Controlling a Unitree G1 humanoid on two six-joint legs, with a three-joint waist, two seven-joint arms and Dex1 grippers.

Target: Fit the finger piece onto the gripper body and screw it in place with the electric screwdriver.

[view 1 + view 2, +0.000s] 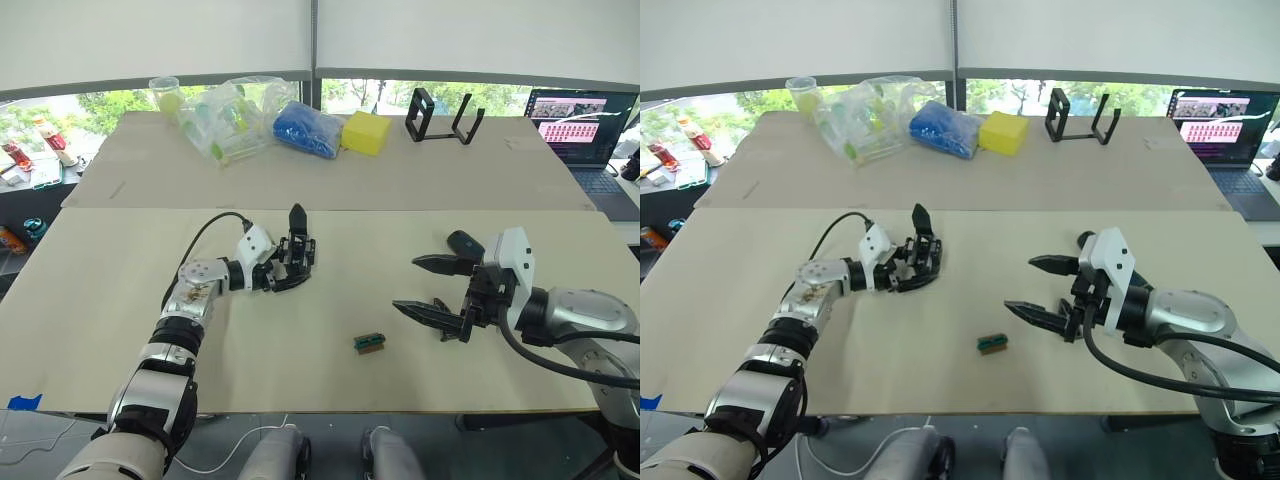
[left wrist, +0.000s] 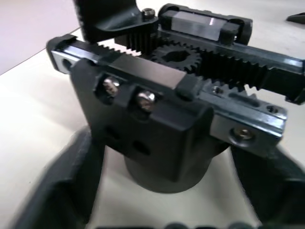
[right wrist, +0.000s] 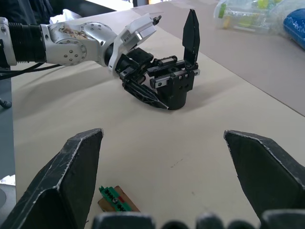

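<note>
Closing on one gripper body (image 1: 297,250): left claw (image 1: 290,268) | right claw (image 1: 428,289) spread | one green block (image 1: 369,342)

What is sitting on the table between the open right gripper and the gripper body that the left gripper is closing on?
Nothing blocks it. The bare table lies between the right gripper and the gripper body, which the left gripper is closing on at the base. The small green-and-brown block lies nearer the robot, off that line.
</note>
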